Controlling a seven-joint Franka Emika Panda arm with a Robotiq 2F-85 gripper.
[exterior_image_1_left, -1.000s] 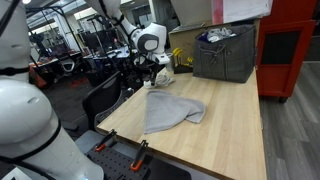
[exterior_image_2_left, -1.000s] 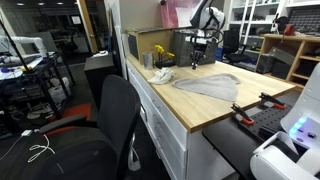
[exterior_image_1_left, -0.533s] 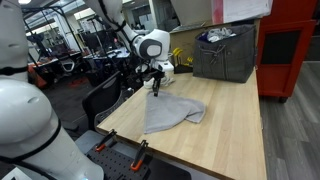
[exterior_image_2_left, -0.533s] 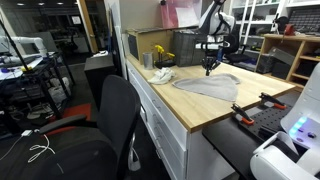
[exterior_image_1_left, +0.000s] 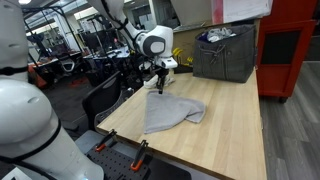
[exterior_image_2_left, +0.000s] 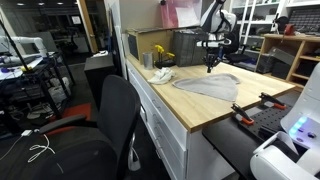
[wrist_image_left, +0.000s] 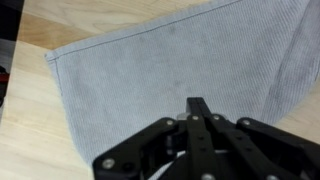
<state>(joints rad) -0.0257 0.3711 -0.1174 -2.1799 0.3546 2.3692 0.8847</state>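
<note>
A grey cloth (exterior_image_1_left: 172, 112) lies spread flat on the light wooden table (exterior_image_1_left: 235, 130); it also shows in the other exterior view as a grey cloth (exterior_image_2_left: 208, 86). My gripper (exterior_image_1_left: 159, 88) hangs just above the cloth's far edge, fingers pointing down, shut with nothing between them. In the wrist view the shut gripper (wrist_image_left: 197, 103) sits over the ribbed cloth (wrist_image_left: 150, 60), whose hemmed corner lies at upper left on bare wood. The fingertips do not touch the fabric.
A dark grey bin (exterior_image_1_left: 225, 55) stands at the table's back, and a red cabinet (exterior_image_1_left: 290, 45) is beside it. A crumpled white item (exterior_image_2_left: 160, 76) and yellow flowers (exterior_image_2_left: 160, 50) sit near the back corner. A black office chair (exterior_image_2_left: 100, 125) stands off the table's side.
The gripper has travelled from near the white item at the back of the table to a spot over the cloth's far edge. It stayed shut. The cloth has not moved.
</note>
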